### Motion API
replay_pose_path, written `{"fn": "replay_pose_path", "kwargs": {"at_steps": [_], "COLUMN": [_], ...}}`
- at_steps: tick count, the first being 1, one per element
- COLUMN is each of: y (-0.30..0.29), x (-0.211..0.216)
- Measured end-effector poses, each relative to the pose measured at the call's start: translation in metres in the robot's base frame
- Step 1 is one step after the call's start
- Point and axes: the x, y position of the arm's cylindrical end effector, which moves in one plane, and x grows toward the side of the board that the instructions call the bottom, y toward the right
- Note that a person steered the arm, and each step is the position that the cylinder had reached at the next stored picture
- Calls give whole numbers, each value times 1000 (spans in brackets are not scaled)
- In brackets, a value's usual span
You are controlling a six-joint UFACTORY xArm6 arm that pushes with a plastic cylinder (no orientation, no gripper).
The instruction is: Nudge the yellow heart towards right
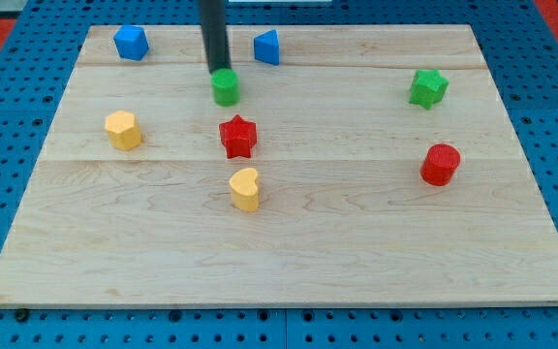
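Note:
The yellow heart [245, 189] lies a little left of the board's middle, toward the view's bottom. My tip [218, 73] is at the end of the dark rod near the view's top, touching or just behind the green round block [226, 87]. The tip is well above the yellow heart, with the red star [238, 137] lying between them.
A yellow hexagon-like block [123, 130] sits at the left. Two blue blocks [131, 43] [267, 47] lie along the top edge. A green star [428, 88] and a red cylinder [441, 164] are at the right. The wooden board [356, 252] rests on a blue pegboard.

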Motion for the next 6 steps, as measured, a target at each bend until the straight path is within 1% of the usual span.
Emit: {"fn": "replay_pose_path", "kwargs": {"at_steps": [1,2,3,4,5,6], "y": [-55,-93,-84,-51,21,50], "x": [14,55,116,172,202,222]}}
